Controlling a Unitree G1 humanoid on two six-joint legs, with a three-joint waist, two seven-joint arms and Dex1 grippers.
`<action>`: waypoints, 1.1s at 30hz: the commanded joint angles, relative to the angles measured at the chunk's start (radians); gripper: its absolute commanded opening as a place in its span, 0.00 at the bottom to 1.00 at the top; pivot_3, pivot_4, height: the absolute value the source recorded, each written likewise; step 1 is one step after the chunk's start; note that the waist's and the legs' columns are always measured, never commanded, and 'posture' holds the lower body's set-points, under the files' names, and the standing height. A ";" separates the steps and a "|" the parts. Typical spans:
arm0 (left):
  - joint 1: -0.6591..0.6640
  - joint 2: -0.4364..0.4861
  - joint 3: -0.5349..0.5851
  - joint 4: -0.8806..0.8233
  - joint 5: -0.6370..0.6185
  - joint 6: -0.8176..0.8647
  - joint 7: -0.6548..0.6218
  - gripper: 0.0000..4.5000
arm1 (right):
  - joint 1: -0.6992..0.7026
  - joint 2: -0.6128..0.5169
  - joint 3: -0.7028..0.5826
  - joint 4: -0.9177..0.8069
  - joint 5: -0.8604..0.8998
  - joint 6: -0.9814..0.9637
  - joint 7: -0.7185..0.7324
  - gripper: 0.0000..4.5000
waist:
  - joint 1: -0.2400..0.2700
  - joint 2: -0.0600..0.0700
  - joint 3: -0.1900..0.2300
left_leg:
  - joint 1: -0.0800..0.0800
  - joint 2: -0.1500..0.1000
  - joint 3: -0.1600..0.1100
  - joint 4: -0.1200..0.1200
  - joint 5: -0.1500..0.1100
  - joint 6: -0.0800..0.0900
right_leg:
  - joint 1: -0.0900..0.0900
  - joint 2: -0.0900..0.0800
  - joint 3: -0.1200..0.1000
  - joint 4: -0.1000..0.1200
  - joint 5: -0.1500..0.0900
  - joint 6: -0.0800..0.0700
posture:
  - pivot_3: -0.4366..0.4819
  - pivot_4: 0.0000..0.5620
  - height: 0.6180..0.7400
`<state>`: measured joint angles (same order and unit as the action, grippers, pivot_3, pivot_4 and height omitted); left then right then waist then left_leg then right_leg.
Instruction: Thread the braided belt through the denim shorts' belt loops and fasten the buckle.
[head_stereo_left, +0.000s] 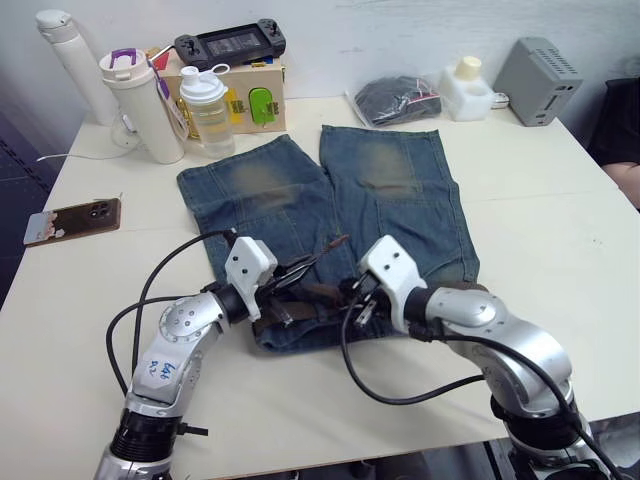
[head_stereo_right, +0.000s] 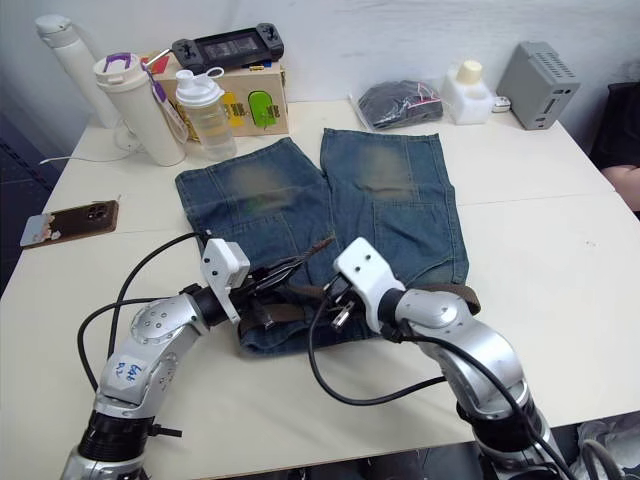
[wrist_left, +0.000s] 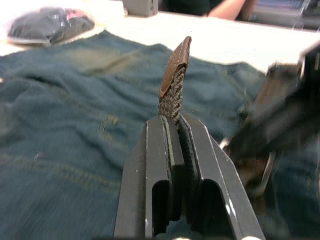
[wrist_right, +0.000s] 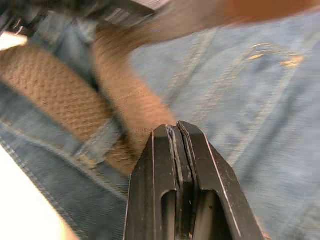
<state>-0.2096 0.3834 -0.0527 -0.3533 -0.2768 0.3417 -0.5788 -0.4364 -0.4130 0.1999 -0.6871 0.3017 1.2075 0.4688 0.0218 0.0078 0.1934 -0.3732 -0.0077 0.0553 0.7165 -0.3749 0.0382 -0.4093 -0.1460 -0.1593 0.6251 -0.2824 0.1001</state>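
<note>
Left wrist view: left gripper pinches braided belt.

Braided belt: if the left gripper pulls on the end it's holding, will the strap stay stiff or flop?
Probably floppy: the braided belt is woven cord, and it bends along the waistband of the denim shorts. Only the short leather tip standing above the left gripper looks stiff. The weave likely grips well, so slipping seems unlikely.
</note>
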 joint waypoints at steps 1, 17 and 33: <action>0.048 0.043 0.001 -0.040 0.025 -0.054 -0.023 0.00 | -0.035 0.000 -0.153 -0.042 0.082 0.042 0.026 0.01 | -0.001 0.000 0.000 | 0.000 0.000 0.000 0.000 0.000 0.000 | 0.000 0.000 0.000 0.000 0.000 0.000 | 0.48 0.27 0.56; 0.075 0.044 0.017 -0.085 0.015 -0.030 0.007 0.00 | 0.044 -0.081 -0.070 -0.020 0.103 0.025 -0.006 0.01 | 0.001 0.000 0.000 | -0.001 0.000 0.000 -0.001 0.000 0.000 | 0.000 -0.002 0.000 -0.001 0.000 0.000 | 0.48 0.27 0.56; 0.058 0.050 0.012 -0.077 0.015 -0.029 0.004 0.00 | 0.025 -0.016 0.042 -0.014 0.089 0.001 -0.068 0.01 | -0.002 0.000 0.000 | 0.000 0.001 0.000 -0.001 0.000 0.000 | 0.000 -0.001 0.000 -0.001 0.000 0.000 | 0.48 0.27 0.56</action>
<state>-0.1435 0.4313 -0.0543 -0.3908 -0.2534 0.3212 -0.5754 -0.4075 -0.4359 0.2235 -0.6831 0.3828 1.2171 0.4014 0.0200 0.0080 0.1936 -0.3737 -0.0068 0.0553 0.7158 -0.3754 0.0377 -0.4098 -0.1473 -0.1592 0.6241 -0.2824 0.1001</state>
